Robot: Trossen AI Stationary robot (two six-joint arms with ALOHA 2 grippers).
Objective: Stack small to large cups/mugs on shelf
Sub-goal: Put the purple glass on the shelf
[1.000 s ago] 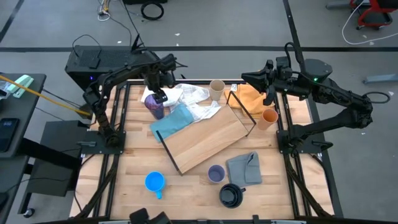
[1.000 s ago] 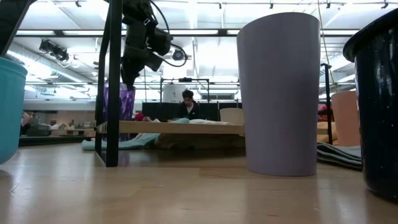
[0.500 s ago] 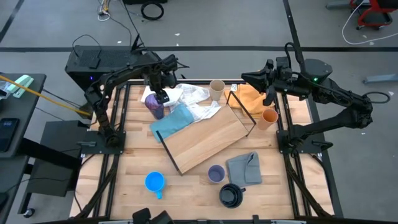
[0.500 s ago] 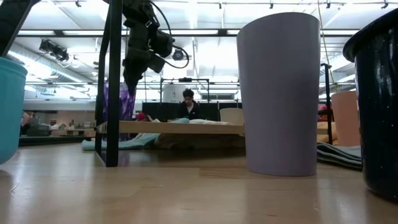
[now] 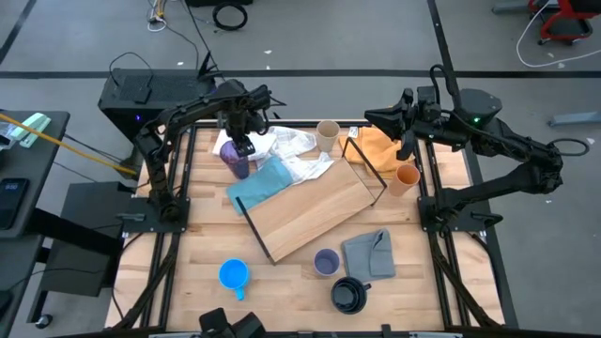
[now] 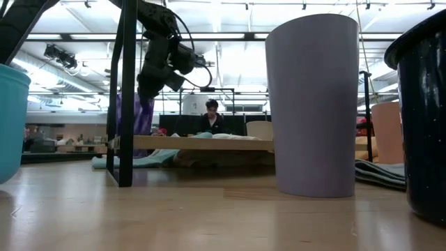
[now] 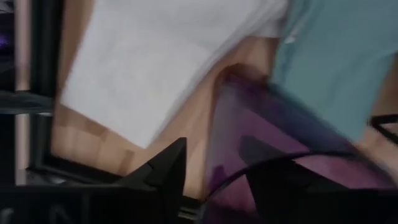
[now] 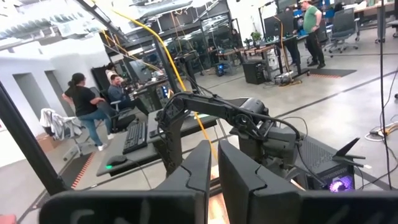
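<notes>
My left gripper (image 5: 243, 147) is closing on the dark purple tumbler (image 5: 235, 162) at the table's far left, next to a white cloth; it also shows in the low view (image 6: 132, 115). The shelf (image 5: 310, 211), a light-wood board on black rods, stands slantwise mid-table. The beige cup (image 5: 327, 134) stands behind it and the orange cup (image 5: 407, 176) to its right. The lavender cup (image 5: 326, 262), black mug (image 5: 349, 296) and bright blue mug (image 5: 233, 275) stand near the front. My right gripper (image 5: 374, 118) waits shut and empty over the far right. My left gripper is closing on the tumbler's rim (image 7: 219, 182), with one finger (image 7: 168, 167) outside the wall and the other inside, seen through the purple wall. The fingers come from above, slanting down. The tumbler stands upright; the shelf board hides its base in the low view.
A white cloth (image 5: 286, 145) and a teal cloth (image 5: 263, 180) lie at the shelf's far left corner. An orange cloth (image 5: 374, 143) lies at the far right and a grey cloth (image 5: 369, 253) near the black mug. People sit at desks beyond the table.
My left gripper has come down a little while staying over the same spot. The purple tumbler, upright a second ago, is still upright.
</notes>
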